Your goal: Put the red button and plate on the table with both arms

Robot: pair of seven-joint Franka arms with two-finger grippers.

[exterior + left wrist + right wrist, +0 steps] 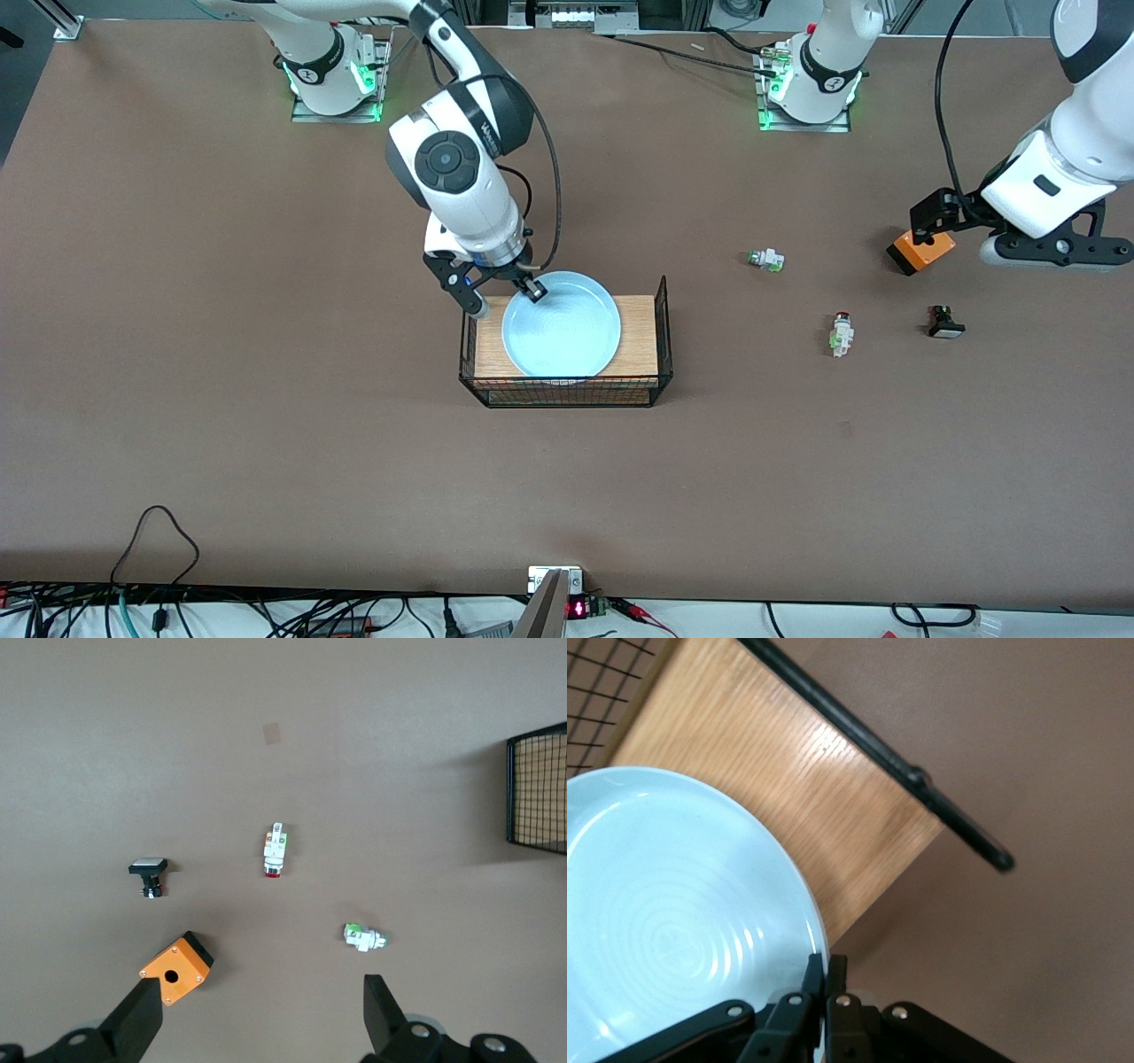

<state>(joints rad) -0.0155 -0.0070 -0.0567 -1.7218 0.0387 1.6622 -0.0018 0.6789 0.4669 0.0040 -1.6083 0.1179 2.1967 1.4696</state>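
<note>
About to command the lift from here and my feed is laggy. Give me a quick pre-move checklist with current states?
1. Right gripper shut on the plate rim: ok.
2. Plate out of the rack: not ok, it sits on the rack's board.
3. Left gripper open: ok.
4. Left gripper over the red button: not ok, it hangs above bare table.
5. Grip firm enough to lift: cannot tell.

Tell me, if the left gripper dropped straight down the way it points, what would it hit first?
Probably bare table. The open left gripper hangs over brown surface between the orange box and the green-capped switch, though depth is uncertain.
</note>
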